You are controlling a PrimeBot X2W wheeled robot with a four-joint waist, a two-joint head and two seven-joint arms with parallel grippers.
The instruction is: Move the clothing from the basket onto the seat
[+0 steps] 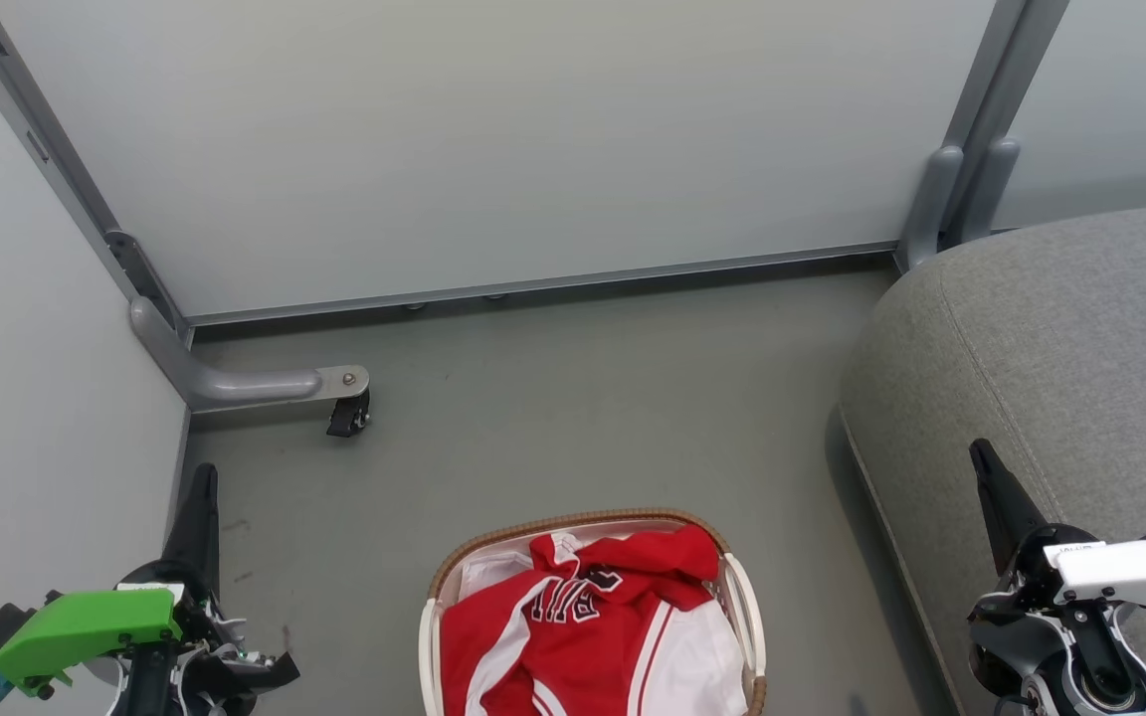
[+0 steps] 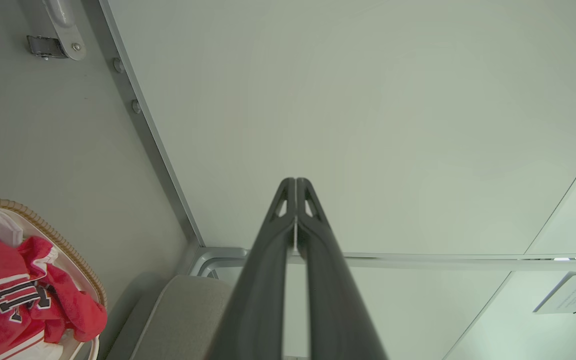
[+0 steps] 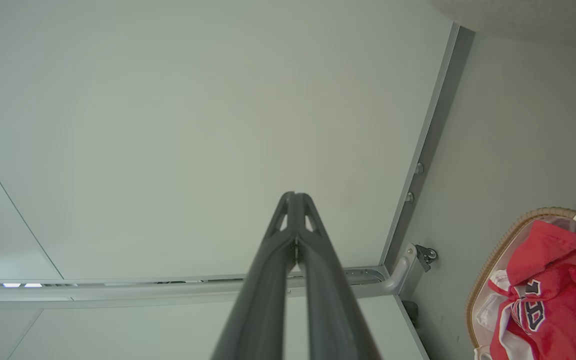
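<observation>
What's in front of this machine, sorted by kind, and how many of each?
Grippers: 2 (left gripper, right gripper, both shut)
Basket: 1
Seat: 1
Clothing heap, red and white: 1 (pieces inside can't be counted)
Caster: 1
Total: 6

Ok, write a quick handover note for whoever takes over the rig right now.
Left hand: shut, empty, left of the basket.
Right hand: shut, empty, by the seat's edge.
Clothing: in the basket, on the floor beside the seat.
Done: nothing on the seat so far as it shows.
Left: grasp the clothing, lift it onto the seat.
</observation>
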